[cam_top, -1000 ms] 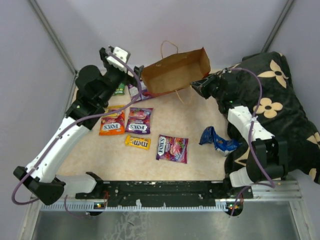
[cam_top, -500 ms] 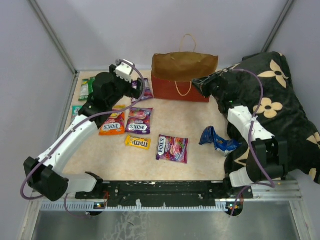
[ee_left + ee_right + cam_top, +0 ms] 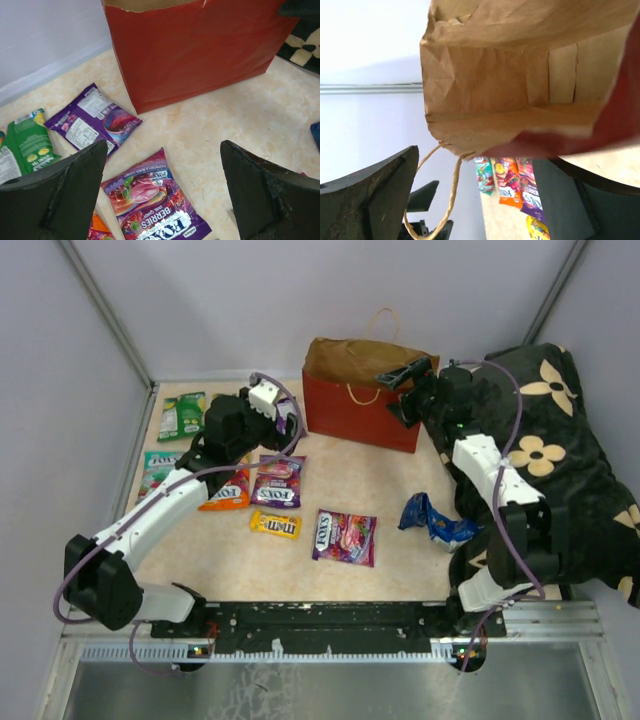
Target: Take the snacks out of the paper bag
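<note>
Right wrist view shows my right pincer (image 3: 475, 162) spread apart and gripping nothing. The paper bag (image 3: 485, 90) is just ahead of it, mouth facing me, with no packet visible inside. Its string handle (image 3: 454, 185) loops beside one finger; I reckon pulling away could snag it and topple the bag. My left pincer (image 3: 162, 147) gapes too, with snacks (image 3: 150, 200) lying below it. Beige marbled tabletop (image 3: 235, 115), pale plain walls (image 3: 300, 300) around.
</note>
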`<state>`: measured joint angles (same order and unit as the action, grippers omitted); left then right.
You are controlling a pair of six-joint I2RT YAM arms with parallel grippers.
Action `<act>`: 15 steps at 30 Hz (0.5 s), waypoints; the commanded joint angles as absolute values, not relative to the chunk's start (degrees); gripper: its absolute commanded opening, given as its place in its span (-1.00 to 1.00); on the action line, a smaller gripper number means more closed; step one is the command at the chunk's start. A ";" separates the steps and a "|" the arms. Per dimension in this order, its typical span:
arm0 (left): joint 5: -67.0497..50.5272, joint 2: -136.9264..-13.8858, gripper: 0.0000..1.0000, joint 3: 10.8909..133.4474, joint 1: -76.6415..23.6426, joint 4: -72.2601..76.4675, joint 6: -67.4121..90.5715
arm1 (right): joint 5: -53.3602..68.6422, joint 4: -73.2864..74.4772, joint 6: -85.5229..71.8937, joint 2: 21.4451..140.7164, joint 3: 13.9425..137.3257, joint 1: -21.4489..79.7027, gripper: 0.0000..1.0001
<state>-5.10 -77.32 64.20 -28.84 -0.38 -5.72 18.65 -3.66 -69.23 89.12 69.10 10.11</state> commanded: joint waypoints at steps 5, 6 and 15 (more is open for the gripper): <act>-8.32 -77.70 1.00 55.68 -28.75 10.80 -4.07 | 14.33 7.62 -55.60 70.79 70.75 10.26 0.98; -8.29 -77.85 1.00 54.58 -28.74 12.92 -4.56 | 14.22 8.87 -52.85 68.58 69.87 10.28 0.98; -14.78 -84.13 1.00 52.28 -25.91 23.80 -9.01 | 6.49 20.93 -19.02 53.84 60.97 9.95 0.98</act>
